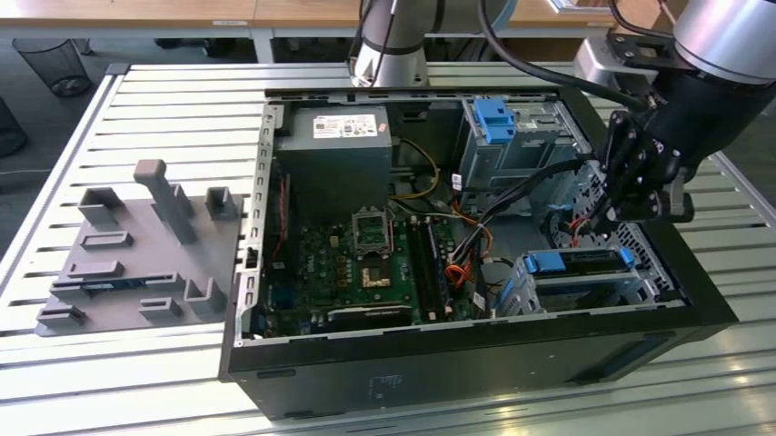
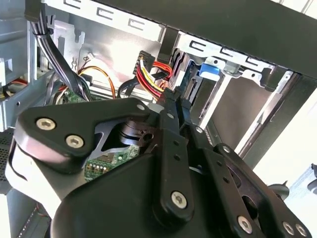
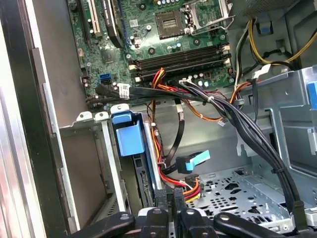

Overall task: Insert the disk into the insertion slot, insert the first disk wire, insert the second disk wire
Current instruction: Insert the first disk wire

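Note:
The disk (image 1: 588,261) sits inside the insertion slot (image 1: 546,292) at the case's near corner on the exterior view's right, its blue carrier handle (image 3: 130,135) facing out of the cage mouth. My gripper (image 1: 605,218) hangs just above and behind that cage. In both wrist views its fingers are pressed together at a red, yellow and black disk wire (image 2: 154,74) that leads to a black plug (image 2: 143,56). A second wire ending in a blue plug (image 3: 192,162) hangs loose beside the cage. The gripper (image 3: 170,194) is shut, seemingly on the coloured wire bundle (image 3: 190,187).
A taller grey cage with a blue tab (image 1: 496,119) stands at the back of the case. The motherboard (image 1: 362,263) and power supply (image 1: 333,156) lie toward the exterior view's left. Thick black cables (image 3: 237,124) cross near the arm. A grey fixture (image 1: 134,245) rests outside the case.

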`<state>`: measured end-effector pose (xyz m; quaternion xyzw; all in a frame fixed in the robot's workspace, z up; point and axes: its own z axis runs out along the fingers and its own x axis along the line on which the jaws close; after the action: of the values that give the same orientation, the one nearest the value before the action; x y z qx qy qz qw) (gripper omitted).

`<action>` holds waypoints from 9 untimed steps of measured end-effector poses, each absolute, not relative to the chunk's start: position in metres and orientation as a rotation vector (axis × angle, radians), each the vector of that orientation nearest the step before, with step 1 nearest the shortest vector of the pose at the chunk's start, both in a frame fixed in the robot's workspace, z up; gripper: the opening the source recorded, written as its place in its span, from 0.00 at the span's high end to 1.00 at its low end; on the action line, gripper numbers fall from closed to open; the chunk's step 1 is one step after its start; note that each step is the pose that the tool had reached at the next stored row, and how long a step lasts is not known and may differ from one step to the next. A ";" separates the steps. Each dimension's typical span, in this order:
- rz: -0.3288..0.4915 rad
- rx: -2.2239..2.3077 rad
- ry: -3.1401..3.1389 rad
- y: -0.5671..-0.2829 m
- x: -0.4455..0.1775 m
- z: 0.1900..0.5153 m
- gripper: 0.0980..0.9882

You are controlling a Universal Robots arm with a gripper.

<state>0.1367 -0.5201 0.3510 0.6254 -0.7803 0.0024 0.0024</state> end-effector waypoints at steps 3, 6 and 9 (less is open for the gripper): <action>0.008 2.024 -2.397 -0.520 0.137 0.351 0.93; 0.008 2.089 -2.341 -0.520 0.137 0.350 0.93; 0.008 2.153 -2.282 -0.520 0.137 0.350 0.93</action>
<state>0.1368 -0.5201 0.3498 0.6863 -0.7273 0.0025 0.0022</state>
